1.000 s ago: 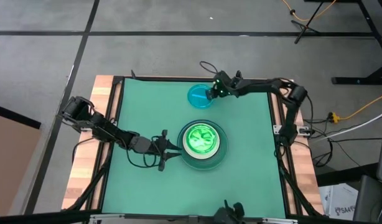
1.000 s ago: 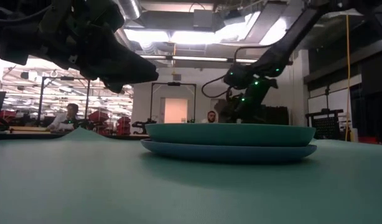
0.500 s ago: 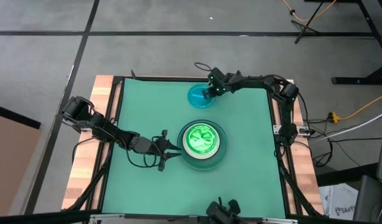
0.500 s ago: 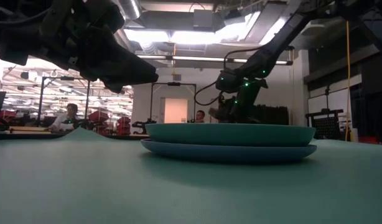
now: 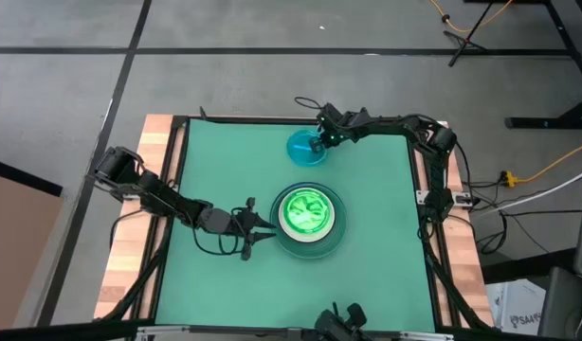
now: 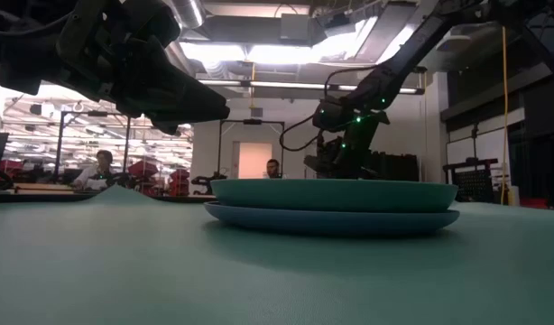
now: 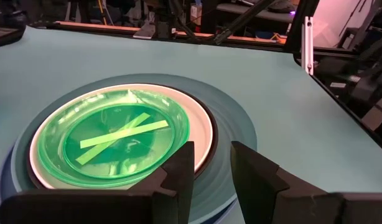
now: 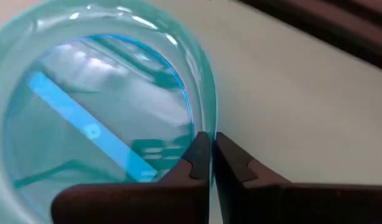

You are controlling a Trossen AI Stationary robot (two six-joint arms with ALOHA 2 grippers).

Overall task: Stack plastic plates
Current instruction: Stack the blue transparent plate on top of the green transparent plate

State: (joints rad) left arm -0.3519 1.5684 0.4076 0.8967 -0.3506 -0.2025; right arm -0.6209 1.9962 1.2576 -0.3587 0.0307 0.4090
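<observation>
Cyan plate [image 8: 97, 118] sat close to stack [image 5: 310, 223]; right gripper [image 8: 209, 163] pinched its thin rim, could slip w/ lift. Left gripper [image 7: 211, 180] narrowly parted, empty, by stack.

A stack of plates [image 5: 311, 223] sits flat in the middle of the worktop. The bottom plate [image 6: 331, 220] is big and pale blue. A big teal plate [image 6: 333, 193] lies on it. Then comes a black plate [image 7: 30, 184], then a white plate [image 7: 200, 127]. A small bright green plate [image 7: 124, 136] lies on top. A small see-through cyan plate [image 8: 97, 106] is apart from the stack, near the far edge. Its rim is pinched in the right gripper [image 8: 208, 163].
</observation>
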